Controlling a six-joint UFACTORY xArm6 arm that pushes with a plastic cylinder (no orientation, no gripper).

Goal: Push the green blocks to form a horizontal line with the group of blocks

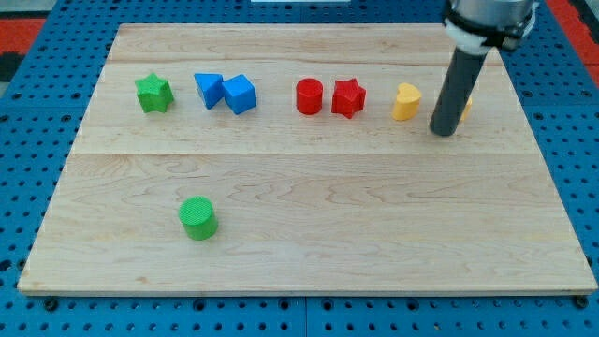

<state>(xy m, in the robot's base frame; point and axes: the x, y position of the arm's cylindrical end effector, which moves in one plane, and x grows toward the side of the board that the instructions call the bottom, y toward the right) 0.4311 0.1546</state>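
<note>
Tip of my rod, a bare end with no jaws to open or close, rests at the view's right beside the yellow block. Green star already heads the row; green cylinder lies well below. Approach the cylinder from beneath, push centred and slowly upward, stopping level with the blue blocks.

Green star in row at view's top, green cylinder apart below, my tip beside yellow block
</note>
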